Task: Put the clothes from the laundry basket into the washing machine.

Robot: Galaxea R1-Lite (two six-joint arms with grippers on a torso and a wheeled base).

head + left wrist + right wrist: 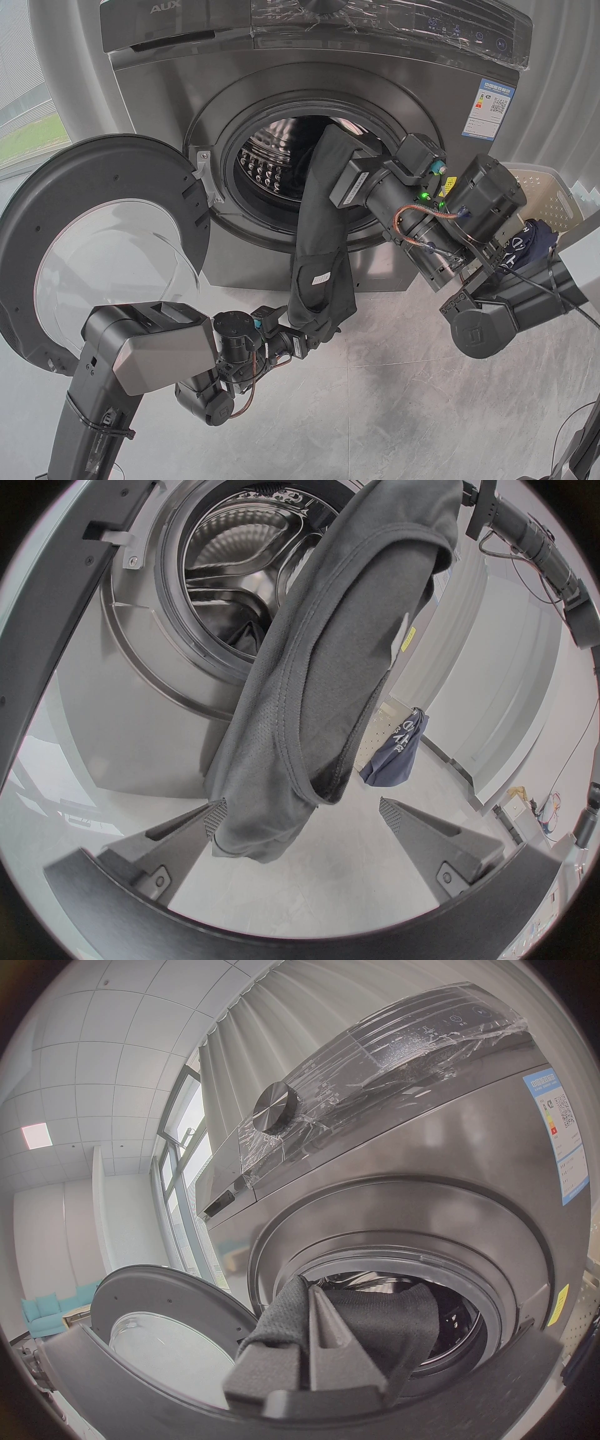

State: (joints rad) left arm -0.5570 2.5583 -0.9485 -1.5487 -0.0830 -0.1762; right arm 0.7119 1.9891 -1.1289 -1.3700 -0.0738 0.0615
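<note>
One dark grey garment (322, 250), soft matte knit with a stitched hem, hangs down the frame's centre from the mouth of the washing machine (406, 94). The right gripper (311, 1302) has its jaws clamped on the garment's top at the dimpled steel drum (269, 156). The lower end dangles between the open jaws of the left gripper (303, 811). Round glass door (94, 206) stands open at left; perforated cream laundry basket (550, 194) at right holds navy cloth (531, 240).

Over washing machine (156, 94) rim, garment (322, 244); basket (550, 194) right
</note>
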